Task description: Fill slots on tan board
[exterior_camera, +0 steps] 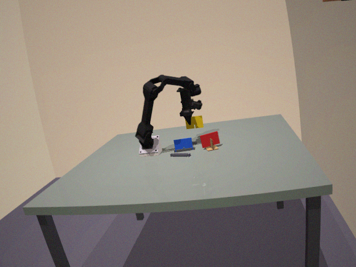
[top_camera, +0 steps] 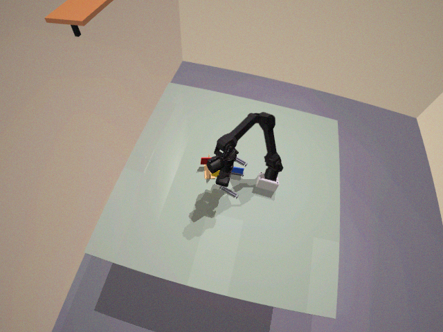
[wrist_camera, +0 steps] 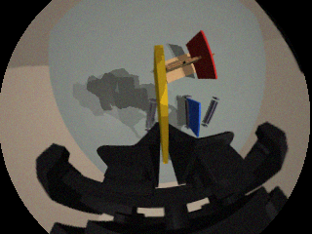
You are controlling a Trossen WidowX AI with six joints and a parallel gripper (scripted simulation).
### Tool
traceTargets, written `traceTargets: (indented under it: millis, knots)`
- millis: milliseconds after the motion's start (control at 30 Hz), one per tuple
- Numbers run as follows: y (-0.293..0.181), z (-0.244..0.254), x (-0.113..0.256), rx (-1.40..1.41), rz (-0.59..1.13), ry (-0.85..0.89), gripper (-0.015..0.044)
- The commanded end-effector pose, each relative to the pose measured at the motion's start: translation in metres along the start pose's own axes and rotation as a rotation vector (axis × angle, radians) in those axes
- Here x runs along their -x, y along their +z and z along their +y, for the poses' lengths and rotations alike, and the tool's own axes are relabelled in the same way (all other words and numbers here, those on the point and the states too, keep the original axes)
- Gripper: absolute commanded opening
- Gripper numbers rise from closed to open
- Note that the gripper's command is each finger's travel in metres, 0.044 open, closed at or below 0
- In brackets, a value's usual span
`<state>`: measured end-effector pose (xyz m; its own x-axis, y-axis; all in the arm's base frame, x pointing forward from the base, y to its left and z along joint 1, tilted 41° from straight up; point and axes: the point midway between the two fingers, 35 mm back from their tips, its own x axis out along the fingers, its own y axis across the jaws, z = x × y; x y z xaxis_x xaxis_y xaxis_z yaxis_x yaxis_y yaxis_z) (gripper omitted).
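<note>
Your black gripper is nearly shut, pinching the thin yellow rectangular board aloft. In the wrist view, the standing tan slotted board lies toward one o'clock; lowering while misaligned could jam the notch or topple it.

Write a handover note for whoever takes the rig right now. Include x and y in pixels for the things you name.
Gripper (exterior_camera: 189,123) (wrist_camera: 165,158): shut on the yellow board (exterior_camera: 198,122) (wrist_camera: 160,88), held upright above the table, notch down, not seated.
Red board (top_camera: 205,160) (exterior_camera: 209,139) (wrist_camera: 202,56): standing crosswise on the tan board (exterior_camera: 211,142) (wrist_camera: 181,64); looks slotted.
Blue board (top_camera: 237,170) (exterior_camera: 183,143) (wrist_camera: 193,117): upright in its holder (exterior_camera: 193,148) (wrist_camera: 187,113).
Done: red apparently in, yellow picked up.
Left: seat yellow, then blue, let go and move clear. Can't confirm the count of open slots; check first.
</note>
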<state>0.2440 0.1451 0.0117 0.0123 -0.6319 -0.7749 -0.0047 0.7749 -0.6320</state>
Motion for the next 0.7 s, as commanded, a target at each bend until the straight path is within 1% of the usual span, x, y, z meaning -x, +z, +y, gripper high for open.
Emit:
traceTargets:
  millis: [0, 667]
  knots:
    - [0.008, -0.004, 0.002, 0.028, -0.007, 0.001, 0.0000]
    - [0.047, -0.036, 0.002, 0.183, -0.009, 0.000, 0.0000]
